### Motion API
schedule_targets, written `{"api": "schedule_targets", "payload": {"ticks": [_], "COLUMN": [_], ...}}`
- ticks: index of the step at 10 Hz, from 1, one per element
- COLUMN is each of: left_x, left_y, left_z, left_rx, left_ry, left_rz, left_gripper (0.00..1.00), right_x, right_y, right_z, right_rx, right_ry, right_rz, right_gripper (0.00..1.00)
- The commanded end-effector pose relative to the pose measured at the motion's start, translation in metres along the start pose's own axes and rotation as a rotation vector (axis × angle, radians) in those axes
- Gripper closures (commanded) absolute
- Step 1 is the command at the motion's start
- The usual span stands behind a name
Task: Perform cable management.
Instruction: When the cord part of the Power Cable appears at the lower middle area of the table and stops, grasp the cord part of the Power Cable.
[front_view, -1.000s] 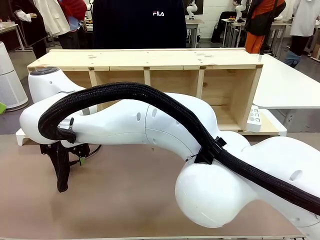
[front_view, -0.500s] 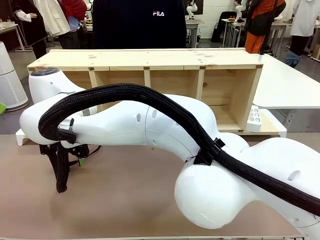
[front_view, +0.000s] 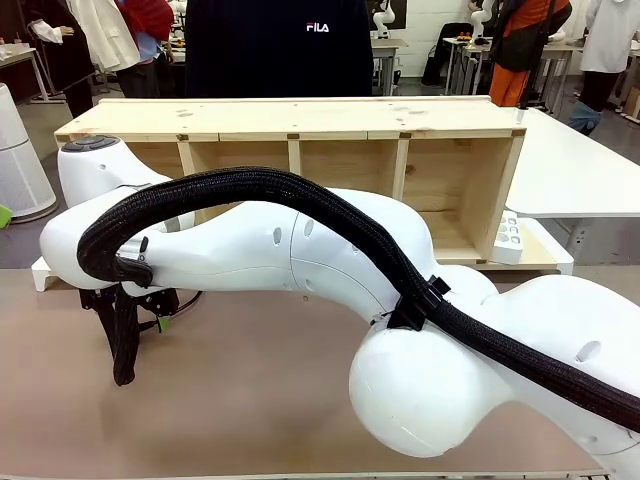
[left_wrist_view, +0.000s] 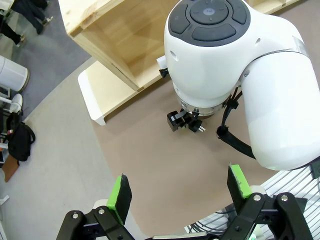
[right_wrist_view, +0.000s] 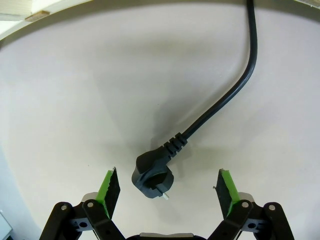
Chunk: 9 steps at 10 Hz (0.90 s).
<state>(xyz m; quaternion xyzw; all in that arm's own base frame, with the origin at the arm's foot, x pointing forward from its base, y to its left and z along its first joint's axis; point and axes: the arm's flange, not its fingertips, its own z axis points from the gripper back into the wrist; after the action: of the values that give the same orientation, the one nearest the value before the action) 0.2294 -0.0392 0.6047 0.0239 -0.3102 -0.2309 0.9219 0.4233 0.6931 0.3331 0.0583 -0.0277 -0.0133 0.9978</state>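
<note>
table: brown top (front_view: 250, 400) in a busy workroom, other desks and people farther back
shelf: pale wooden shelf (front_view: 300, 130) lying on its side across the far half of the table, open compartments facing the robot, resting on a white board (front_view: 548, 255)
person: stands behind the shelf in a dark top (front_view: 280, 45)
power strip: white power strip (front_view: 508, 238) propped at the shelf's right end
right arm: white right arm (front_view: 300, 250) reaches from the right across the middle to the table's left side, a thick braided hose (front_view: 300, 188) running along it
right gripper: right gripper (right_wrist_view: 168, 176) released, green pads wide apart, pointing down at the table
cable: black cable (right_wrist_view: 222, 102) lies on the table, curving from the far edge towards the gripper
plug: round black plug (right_wrist_view: 151, 176) at the cable's end, flat on the table between the open fingers, touching neither
left gripper: left gripper (left_wrist_view: 178, 179) released, held above the table's left side, holding nothing
</note>
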Motion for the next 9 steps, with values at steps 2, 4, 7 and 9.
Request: {"api": "schedule_targets", "payload": {"ticks": [2, 4, 7, 9], "left_x": [0.002, 0.002, 0.002, 0.002], "left_y": [0.000, 0.000, 0.000, 0.000], "left_z": [0.000, 0.000, 0.000, 0.000], "left_rx": [-0.003, -0.003, -0.003, -0.003], "left_ry": [-0.012, -0.012, -0.012, -0.012], "left_rz": [0.002, 0.002, 0.002, 0.002], "left_gripper": [0.00, 0.00, 0.00, 0.00], "right_x": [0.004, 0.008, 0.009, 0.010], "right_y": [0.006, 0.012, 0.020, 0.023], "right_z": [-0.008, -0.015, -0.021, -0.021], "right_rx": [-0.008, 0.013, -0.004, -0.030], "right_ry": [-0.050, -0.028, -0.015, -0.024], "right_rz": [-0.001, 0.016, 0.037, 0.017], "right_gripper": [0.00, 0.00, 0.00, 0.00]}}
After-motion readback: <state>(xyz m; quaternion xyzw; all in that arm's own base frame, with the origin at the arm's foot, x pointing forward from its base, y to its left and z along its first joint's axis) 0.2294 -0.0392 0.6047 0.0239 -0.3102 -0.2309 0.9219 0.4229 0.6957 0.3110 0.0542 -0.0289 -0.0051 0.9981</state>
